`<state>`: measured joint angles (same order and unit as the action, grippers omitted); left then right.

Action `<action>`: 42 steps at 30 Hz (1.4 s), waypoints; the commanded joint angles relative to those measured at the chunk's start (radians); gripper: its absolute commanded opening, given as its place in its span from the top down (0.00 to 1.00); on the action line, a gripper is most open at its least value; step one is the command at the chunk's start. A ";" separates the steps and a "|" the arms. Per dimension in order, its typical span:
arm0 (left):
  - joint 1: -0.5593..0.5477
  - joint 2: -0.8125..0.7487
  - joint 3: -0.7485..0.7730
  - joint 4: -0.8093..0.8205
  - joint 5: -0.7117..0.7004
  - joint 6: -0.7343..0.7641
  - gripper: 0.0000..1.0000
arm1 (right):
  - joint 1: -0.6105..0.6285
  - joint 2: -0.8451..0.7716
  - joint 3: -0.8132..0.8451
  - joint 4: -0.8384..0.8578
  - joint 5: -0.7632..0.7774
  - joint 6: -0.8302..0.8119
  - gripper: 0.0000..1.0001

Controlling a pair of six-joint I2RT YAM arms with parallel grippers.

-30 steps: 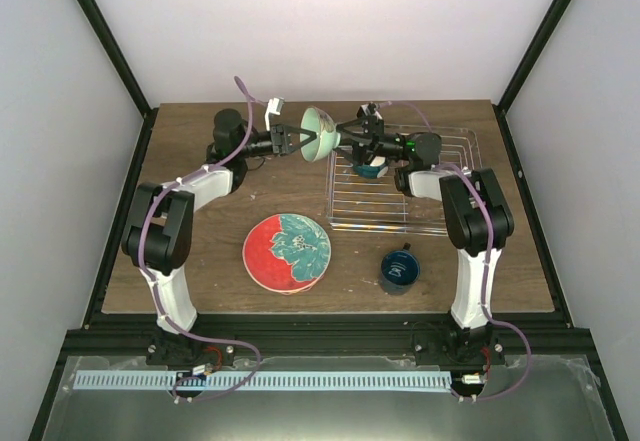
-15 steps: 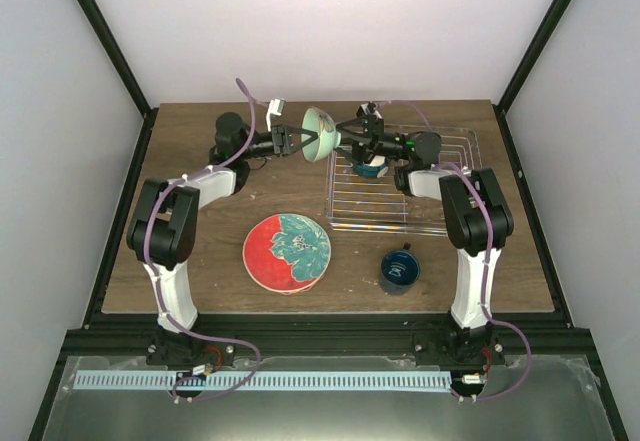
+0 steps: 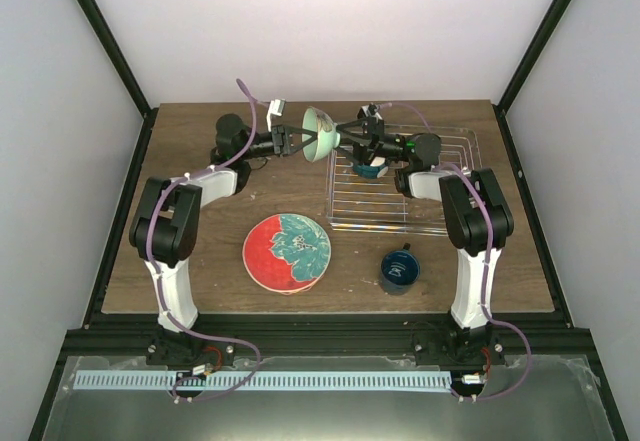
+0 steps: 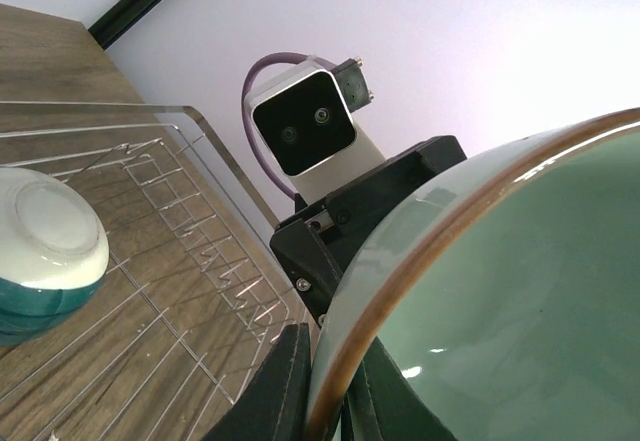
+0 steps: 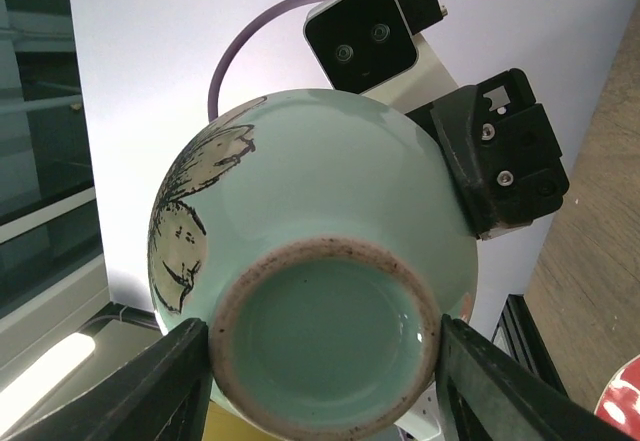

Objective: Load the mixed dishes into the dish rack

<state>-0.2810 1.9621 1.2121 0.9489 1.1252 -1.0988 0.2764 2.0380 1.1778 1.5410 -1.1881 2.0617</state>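
The pale green bowl (image 3: 320, 126) hangs on its side in the air at the left edge of the dish rack (image 3: 440, 201). My left gripper (image 3: 303, 139) is shut on the bowl's rim (image 4: 345, 361), one finger inside and one outside. From the other side my right gripper (image 3: 345, 133) has its two fingers against the bowl's foot ring (image 5: 325, 356), closing on it. A cream bowl with blue outside (image 3: 372, 168) lies upside down in the rack (image 4: 200, 291). The red-and-teal plate (image 3: 287, 252) and the dark blue mug (image 3: 399, 270) sit on the table in front.
Black frame posts rise at the table's back corners. The rack's upright dividers (image 4: 240, 281) stand just behind the inverted bowl (image 4: 40, 241).
My right gripper's fingers have drawn in onto the bowl's foot ring. The left arm holds the bowl in nearly the same spot.
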 commanded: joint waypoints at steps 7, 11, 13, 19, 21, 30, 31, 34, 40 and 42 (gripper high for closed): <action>-0.029 0.017 0.046 0.039 -0.009 0.017 1.00 | 0.038 -0.005 0.025 0.330 -0.052 -0.003 0.43; -0.032 0.020 0.049 0.029 -0.002 0.023 1.00 | 0.039 0.007 0.035 0.330 -0.059 -0.002 0.45; -0.032 0.022 0.050 0.025 0.001 0.025 0.98 | 0.038 0.015 0.039 0.331 -0.065 -0.002 0.46; -0.032 0.027 0.039 0.017 0.009 0.032 0.78 | 0.036 0.034 0.036 0.330 -0.077 -0.008 0.48; -0.032 0.026 0.034 0.015 0.012 0.035 0.75 | 0.033 0.036 0.036 0.329 -0.078 -0.009 0.49; -0.032 0.017 0.031 -0.023 0.020 0.066 0.72 | 0.010 0.044 0.032 0.329 -0.083 -0.016 0.51; -0.031 0.016 0.030 -0.026 0.022 0.067 0.71 | 0.006 0.044 0.029 0.329 -0.085 -0.018 0.52; -0.026 0.007 0.021 -0.040 0.022 0.081 0.67 | -0.013 0.043 0.014 0.329 -0.087 -0.024 0.53; -0.005 -0.012 0.002 -0.062 0.024 0.100 0.62 | -0.059 0.030 -0.005 0.327 -0.101 -0.036 0.54; -0.003 -0.016 -0.003 -0.066 0.026 0.103 0.61 | -0.071 0.026 -0.007 0.320 -0.105 -0.041 0.54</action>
<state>-0.2989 1.9846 1.2213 0.8696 1.1343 -1.0328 0.2417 2.0731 1.1706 1.5406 -1.2961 2.0476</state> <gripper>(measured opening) 0.384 0.571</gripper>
